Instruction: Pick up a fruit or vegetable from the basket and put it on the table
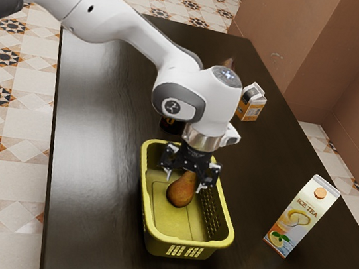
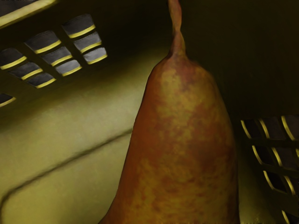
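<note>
The gripper [image 1: 187, 178] is inside the upper part of the basket, open, with its two fingers spread wide above the pear's stem end. A brown-red pear [image 1: 181, 192] lies on the floor of the yellow-green basket [image 1: 187, 248], its stem end partly hidden under the hand. In the wrist view the pear [image 2: 180, 140] is large and close, with its stem visible and the basket's slotted wall [image 2: 28, 98] beside it. The dark table [image 1: 95, 163] carries the basket.
An ice tea carton [image 1: 301, 217] stands toward the exterior view's right. A smaller orange-and-white carton [image 1: 251, 103] is farther back. Behind the hand, a dark object [image 1: 170, 125] is partly hidden, and a brown tip [image 1: 229, 62] shows above the arm.
</note>
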`<move>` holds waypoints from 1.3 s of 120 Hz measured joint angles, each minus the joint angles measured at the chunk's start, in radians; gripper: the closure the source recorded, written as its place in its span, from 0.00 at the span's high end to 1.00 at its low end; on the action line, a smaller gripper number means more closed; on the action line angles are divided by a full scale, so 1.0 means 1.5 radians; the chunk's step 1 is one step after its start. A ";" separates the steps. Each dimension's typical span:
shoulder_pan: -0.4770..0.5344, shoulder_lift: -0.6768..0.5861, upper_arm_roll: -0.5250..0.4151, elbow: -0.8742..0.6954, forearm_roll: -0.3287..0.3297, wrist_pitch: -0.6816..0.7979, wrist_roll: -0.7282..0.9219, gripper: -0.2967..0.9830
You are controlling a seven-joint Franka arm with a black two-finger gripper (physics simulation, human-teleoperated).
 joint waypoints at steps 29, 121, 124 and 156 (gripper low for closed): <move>-0.003 0.008 0.001 0.001 0.014 0.006 0.022 0.69; 0.014 0.000 0.000 -0.001 0.008 0.014 0.052 0.67; 0.013 0.000 0.000 -0.001 0.009 0.014 0.052 0.67; 0.012 0.000 -0.001 -0.004 0.015 0.011 0.067 0.67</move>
